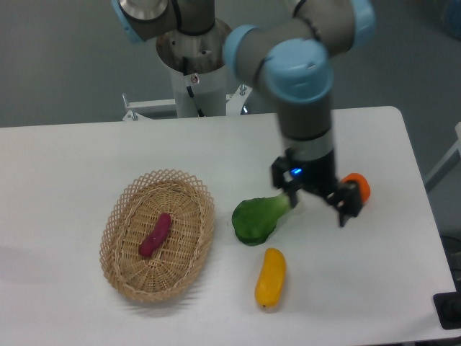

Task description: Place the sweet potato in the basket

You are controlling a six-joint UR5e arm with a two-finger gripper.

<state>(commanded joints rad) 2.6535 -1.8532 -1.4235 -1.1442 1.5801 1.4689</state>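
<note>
The magenta-purple sweet potato (155, 235) lies inside the tan wicker basket (119, 214) at the left of the table. My gripper (317, 207) hangs well to the right of the basket, above the table between the green vegetable and the orange fruit. Its two fingers (345, 210) stand apart with nothing between them, so it is open and empty.
A green leafy vegetable (256, 219) lies just right of the basket. A yellow oblong vegetable (271, 277) lies in front of it. A round orange fruit (357, 187) sits partly behind the gripper's right finger. The table's right edge is near.
</note>
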